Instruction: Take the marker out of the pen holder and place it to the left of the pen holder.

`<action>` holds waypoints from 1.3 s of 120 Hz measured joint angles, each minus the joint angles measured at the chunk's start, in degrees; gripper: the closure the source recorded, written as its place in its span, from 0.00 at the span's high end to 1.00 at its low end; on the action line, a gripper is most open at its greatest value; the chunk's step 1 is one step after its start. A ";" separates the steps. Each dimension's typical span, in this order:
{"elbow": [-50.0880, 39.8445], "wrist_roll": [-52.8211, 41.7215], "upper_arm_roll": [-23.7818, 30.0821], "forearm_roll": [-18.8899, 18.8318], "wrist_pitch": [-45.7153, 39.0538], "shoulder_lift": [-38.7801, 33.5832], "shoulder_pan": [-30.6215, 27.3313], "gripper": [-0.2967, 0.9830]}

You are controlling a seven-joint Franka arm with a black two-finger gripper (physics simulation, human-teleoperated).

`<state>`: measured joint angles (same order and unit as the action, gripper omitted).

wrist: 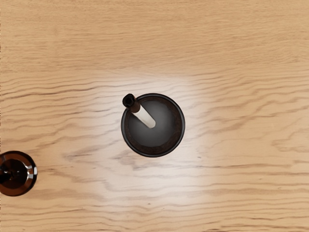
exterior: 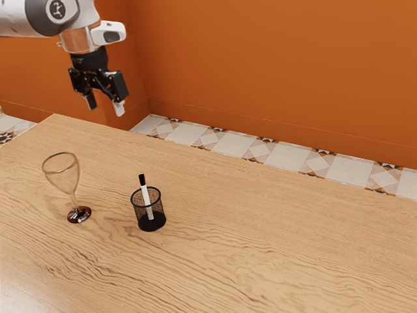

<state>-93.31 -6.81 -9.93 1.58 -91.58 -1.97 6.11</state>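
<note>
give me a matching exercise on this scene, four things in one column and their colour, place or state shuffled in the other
Things:
1. marker
2. pen holder
3. stemmed glass
4. hand

Descriptions:
a. clear, upright on a dark foot
b. raised, open and empty
c. white, leaning with its black cap up
d. black, round, open at the top

Right pairs: 1-c, 2-d, 3-a, 4-b
</note>
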 joint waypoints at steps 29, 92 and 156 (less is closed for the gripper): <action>-3.66 -1.62 -3.95 3.73 -3.90 10.62 1.49 0.75; -0.49 3.65 -2.81 10.48 -15.26 26.82 -1.20 0.75; -3.05 7.46 -3.31 10.84 -17.16 26.90 -1.36 0.29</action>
<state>-96.36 0.65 -13.24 12.42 -108.74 24.93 4.75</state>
